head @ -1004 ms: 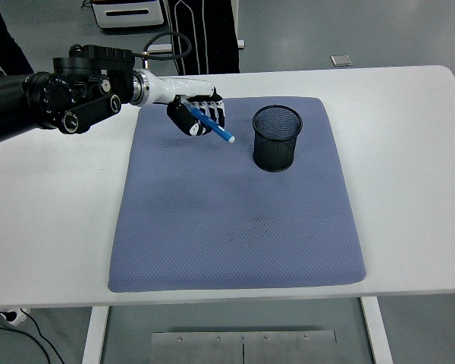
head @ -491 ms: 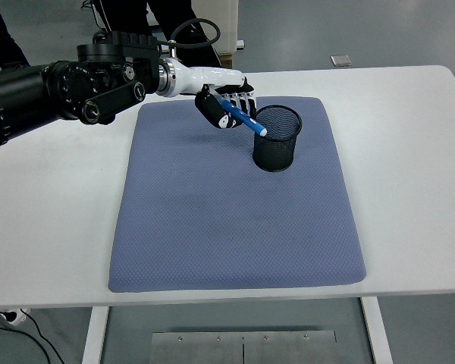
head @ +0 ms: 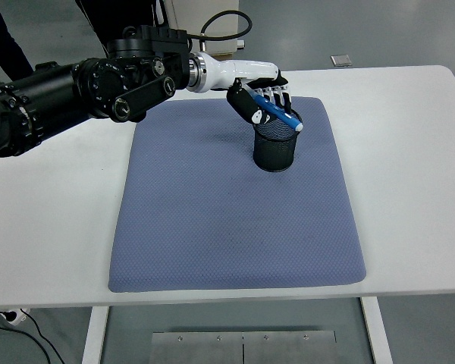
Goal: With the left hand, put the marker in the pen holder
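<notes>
Holding item one, a blue marker [head: 276, 112], is my left robot hand [head: 259, 101], fingers curled tight around the barrel.

Marker: blue body, white tip. Tilted, tip pointing down and to the right. The tip sits over the right part of the pen holder's rim, above the opening; whether it touches the mesh I cannot tell.

Pen holder [head: 277, 146]: black wire mesh, round, upright. It stands on the far part of the mat, right of centre. My robot hand hovers at its rear left edge, overlapping the rim from this view.

Mat [head: 227, 220]: blue-grey, textured, rectangular with rounded corners, lying flat on the tabletop [head: 53, 220], which is white.

Left arm: black, with a white wrist section, coming in from the left edge and stretching across the far left corner of the mat.

Background: a small grey square object [head: 341, 60] on the floor beyond the far edge, and dark trouser legs of a person [head: 11, 49] at upper left.
</notes>
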Robot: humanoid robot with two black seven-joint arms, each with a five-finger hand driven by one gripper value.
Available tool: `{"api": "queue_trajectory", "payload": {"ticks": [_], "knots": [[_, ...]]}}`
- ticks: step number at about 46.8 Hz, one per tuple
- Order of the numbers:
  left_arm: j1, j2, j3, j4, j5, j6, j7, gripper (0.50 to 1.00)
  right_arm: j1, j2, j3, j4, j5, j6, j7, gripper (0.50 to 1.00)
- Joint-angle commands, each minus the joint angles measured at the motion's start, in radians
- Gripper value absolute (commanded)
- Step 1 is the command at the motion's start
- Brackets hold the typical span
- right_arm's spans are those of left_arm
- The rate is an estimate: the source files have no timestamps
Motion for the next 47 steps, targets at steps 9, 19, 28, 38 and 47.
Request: {"api": "queue_trajectory", "payload": {"ticks": [9,19,28,38,47], "knots": [[0.033,-0.001,-0.041,0.001,-0.048,0.000,0.000,0.500,0.000,0.000,0.000,-0.001,0.000,0.000,0.000,1.000],[0.085,-0.001,-0.107,-0.001,-0.084,0.000,0.000,0.500,0.000,0.000,0.000,-0.001,0.000,0.000,0.000,1.000],[0.130,-0.001,-0.174,0.001,-0.089,0.009,0.002,0.500,0.000,0.000,0.000,-0.001,0.000,0.000,0.000,1.000],[0.184,-0.001,-0.242,0.025,-0.091,0.015,0.000,0.500,0.000,0.000,0.000,-0.001,0.000,0.000,0.000,1.000],[0.237,-0.001,-0.301,0.048,-0.091,0.018,-0.001,0.500,0.000,0.000,0.000,-0.001,0.000,0.000,-0.001,1.000]]}}
